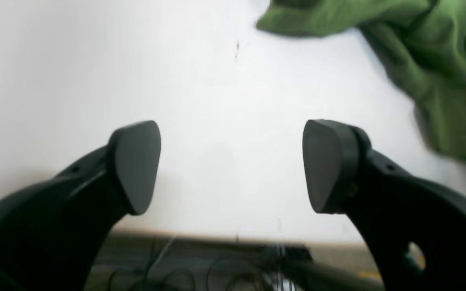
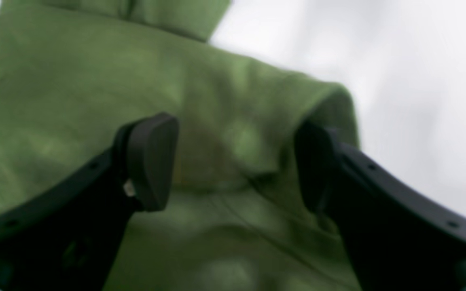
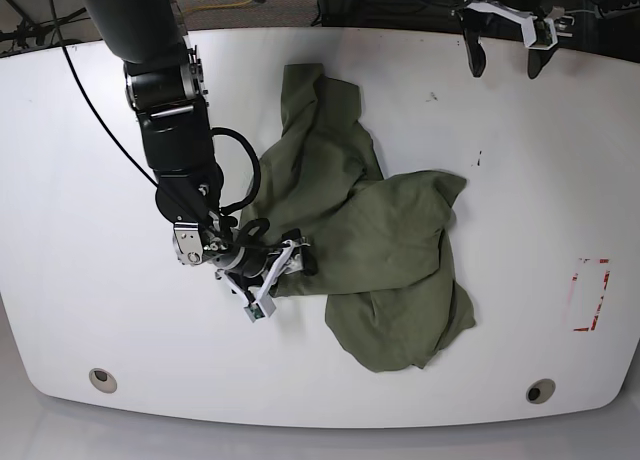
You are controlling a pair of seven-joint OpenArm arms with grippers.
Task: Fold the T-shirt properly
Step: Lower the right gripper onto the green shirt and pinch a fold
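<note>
- Right gripper (image 2: 233, 161): nearest my lens, jaws wide, straddling a raised fold at the T-shirt (image 3: 380, 230) edge, nothing pinched.
- T-shirt: mid-table, crumpled; long axis diagonal, far-left to near-right in the base view. I judge folding barely begun; flattening remains.
- Left gripper (image 3: 503, 55): jaws wide, empty, at the far table (image 3: 560, 180) edge.

White table (image 3: 80, 230) bare along left side, far-right corner and right side; free passage there. T-shirt (image 3: 380, 230) crumpled in a raised heap across centre, blocking it. Right gripper (image 3: 285, 263), jaws apart, at heap's left edge, cloth between them. Left gripper (image 3: 503, 48), jaws apart, over bare far edge.
</note>
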